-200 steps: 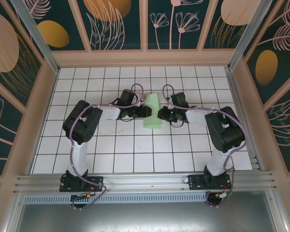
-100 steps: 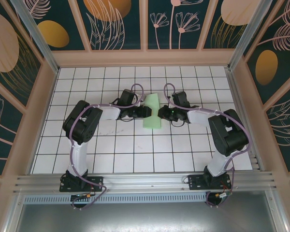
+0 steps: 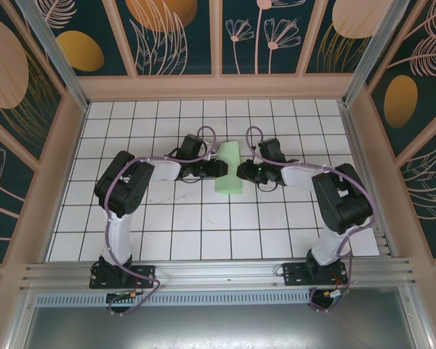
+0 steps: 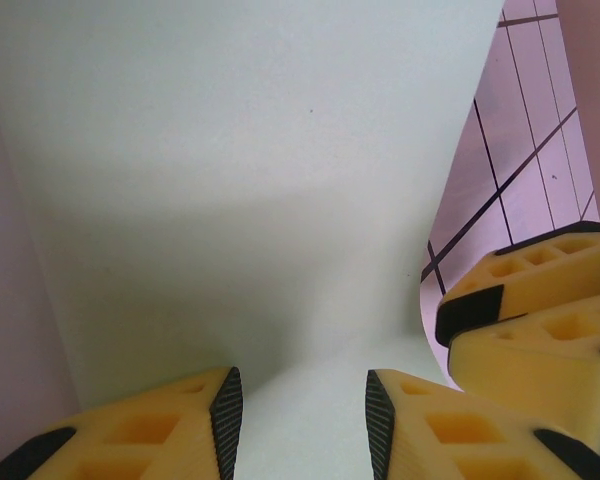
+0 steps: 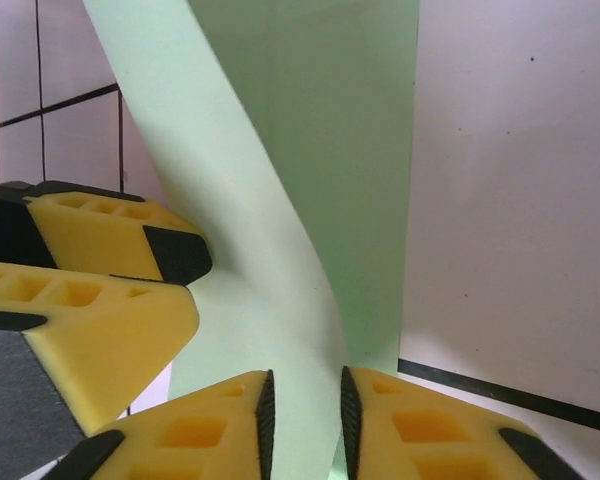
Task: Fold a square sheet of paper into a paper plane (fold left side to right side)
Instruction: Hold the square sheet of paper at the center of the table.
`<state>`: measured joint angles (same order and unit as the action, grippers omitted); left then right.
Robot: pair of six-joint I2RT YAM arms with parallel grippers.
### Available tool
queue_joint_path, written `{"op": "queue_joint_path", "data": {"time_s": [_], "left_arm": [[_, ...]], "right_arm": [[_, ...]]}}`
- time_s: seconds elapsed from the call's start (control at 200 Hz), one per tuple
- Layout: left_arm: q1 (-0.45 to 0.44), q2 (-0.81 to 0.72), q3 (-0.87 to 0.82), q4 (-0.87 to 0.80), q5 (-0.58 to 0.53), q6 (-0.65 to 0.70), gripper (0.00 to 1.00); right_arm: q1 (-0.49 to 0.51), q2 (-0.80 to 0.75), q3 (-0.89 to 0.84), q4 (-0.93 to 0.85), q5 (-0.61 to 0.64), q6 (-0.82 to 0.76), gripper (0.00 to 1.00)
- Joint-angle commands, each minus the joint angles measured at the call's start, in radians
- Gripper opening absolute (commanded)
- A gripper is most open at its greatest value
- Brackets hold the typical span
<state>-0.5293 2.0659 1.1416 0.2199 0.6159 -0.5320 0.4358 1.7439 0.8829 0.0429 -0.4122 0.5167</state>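
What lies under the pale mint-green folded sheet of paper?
Around the pale mint-green paper sheet, the white tiled table with black grid lines shows. The tiles directly beneath are covered, so anything lying there cannot be seen.

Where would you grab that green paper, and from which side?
Probably the curled flap of the green paper, from the right, pinching across its thickness. It stands up off the table, whereas the rest lies flat with nothing to get under.

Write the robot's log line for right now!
green paper: partly folded, flap raised | left hand: fingers apart over it | right hand: flap between fingers
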Motion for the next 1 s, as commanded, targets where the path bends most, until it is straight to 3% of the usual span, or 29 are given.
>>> {"op": "queue_joint_path", "data": {"time_s": [0.0,0.34,0.601,0.996], "left_arm": [[-0.003,0.003,-0.01,-0.015,-0.008,0.017,0.41],[-0.003,-0.001,-0.011,-0.012,-0.009,0.016,0.41],[-0.003,0.0,-0.011,-0.012,-0.011,0.015,0.41],[-0.003,-0.003,-0.013,-0.013,-0.011,0.017,0.41]], "right_arm": [[0.007,0.008,0.011,-0.023,0.014,-0.012,0.32],[0.009,0.02,0.002,0.001,-0.016,0.002,0.35],[0.014,0.038,0.014,-0.005,-0.029,0.003,0.31],[0.012,0.053,0.029,-0.028,-0.001,-0.009,0.04]]}}
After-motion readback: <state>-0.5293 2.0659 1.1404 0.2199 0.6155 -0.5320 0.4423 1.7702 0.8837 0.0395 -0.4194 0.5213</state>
